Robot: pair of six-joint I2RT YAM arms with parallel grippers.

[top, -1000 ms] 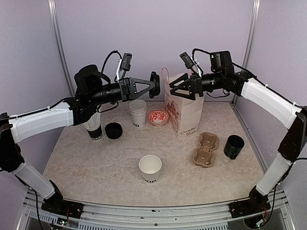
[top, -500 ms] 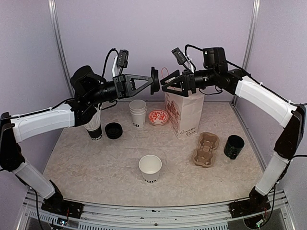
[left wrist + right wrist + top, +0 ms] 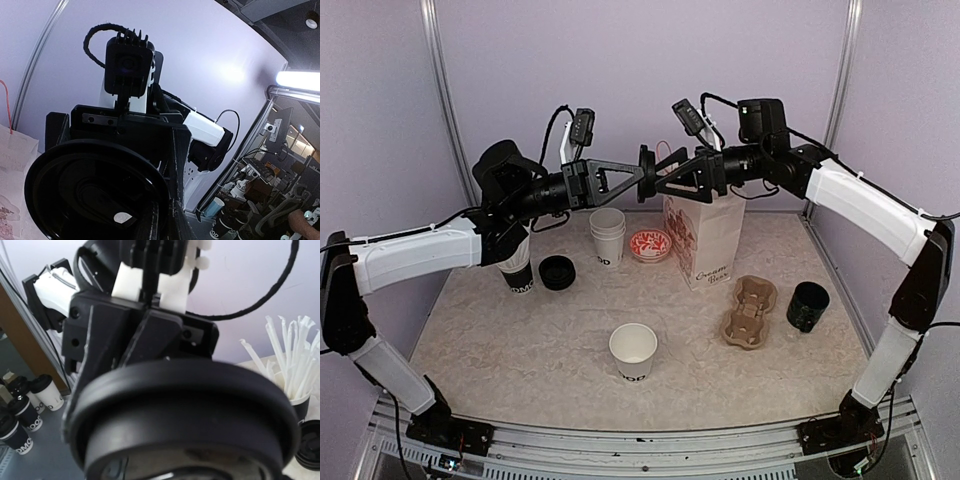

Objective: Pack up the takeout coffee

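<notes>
Left claw point(image 3: 639, 173) clamped on black lid point(image 3: 646, 160), right claw point(image 3: 663, 185) against it, grip unclear, paper bag point(image 3: 706, 240) beneath

White cup point(image 3: 633, 350) with black lettering, black lid point(image 3: 644, 172), brown carrier point(image 3: 750, 312), white bag point(image 3: 710, 235) patterned in red

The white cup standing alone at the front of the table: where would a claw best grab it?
Across the side wall of the white cup, a little below the rim, coming in level from the near side. It stands upright and open, round and narrowing toward its base, well apart from the other things. Probably squeeze gently, since no lid stiffens its paper mouth.
</notes>
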